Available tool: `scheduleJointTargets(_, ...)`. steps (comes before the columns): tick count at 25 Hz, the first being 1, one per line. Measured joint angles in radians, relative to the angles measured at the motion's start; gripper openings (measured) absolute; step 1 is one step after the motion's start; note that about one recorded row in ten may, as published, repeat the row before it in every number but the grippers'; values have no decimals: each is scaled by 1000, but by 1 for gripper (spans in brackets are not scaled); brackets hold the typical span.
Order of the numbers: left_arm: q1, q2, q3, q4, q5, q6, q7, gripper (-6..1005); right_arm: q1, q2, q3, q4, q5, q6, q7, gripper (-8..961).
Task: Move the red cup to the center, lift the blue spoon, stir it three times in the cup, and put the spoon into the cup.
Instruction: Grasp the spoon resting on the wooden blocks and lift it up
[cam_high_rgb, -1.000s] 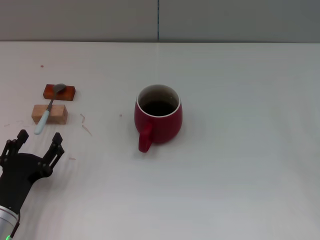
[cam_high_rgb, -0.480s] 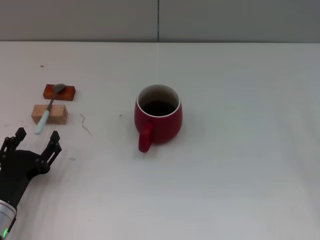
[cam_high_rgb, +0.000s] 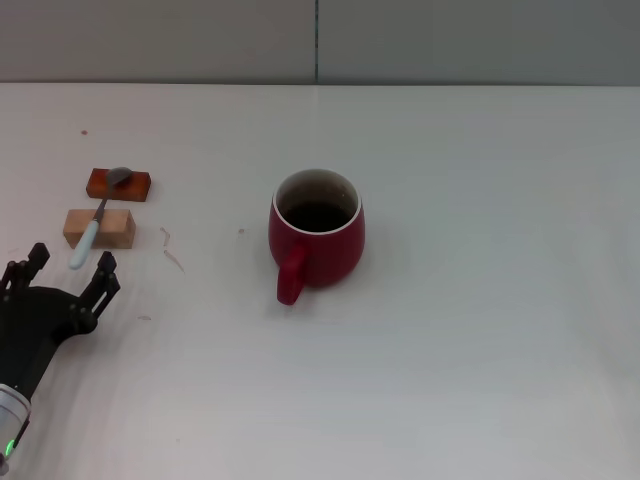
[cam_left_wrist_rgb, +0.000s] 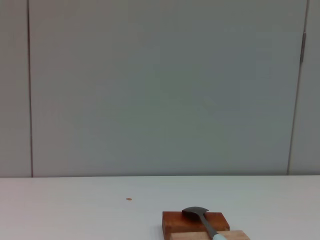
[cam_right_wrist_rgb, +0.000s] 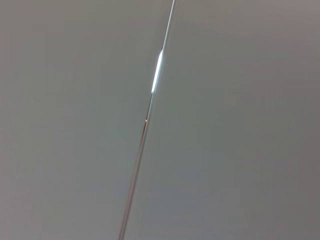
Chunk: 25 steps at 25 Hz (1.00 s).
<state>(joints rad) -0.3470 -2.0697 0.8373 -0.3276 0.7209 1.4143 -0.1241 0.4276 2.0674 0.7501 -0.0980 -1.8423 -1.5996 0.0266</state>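
Standing mid-table: red cup (cam_high_rgb: 316, 236), bulbous glazed ceramic, handle toward robot | Lying far left: blue spoon (cam_high_rgb: 97, 220), slim, bridging tan block (cam_high_rgb: 99, 228) and reddish block (cam_high_rgb: 119, 184) | Hovering just short of spoon handle: left gripper (cam_high_rgb: 63, 272), fingers spread | Approaching best low, pinching handle overhang, probably thin | Right gripper unseen
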Motion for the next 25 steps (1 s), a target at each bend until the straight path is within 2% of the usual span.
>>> scheduleJointTargets(25, -56, -4, -26, 22, 0, -92, -2, 834, -30, 3, 6, 3, 0, -25, -1, 679)
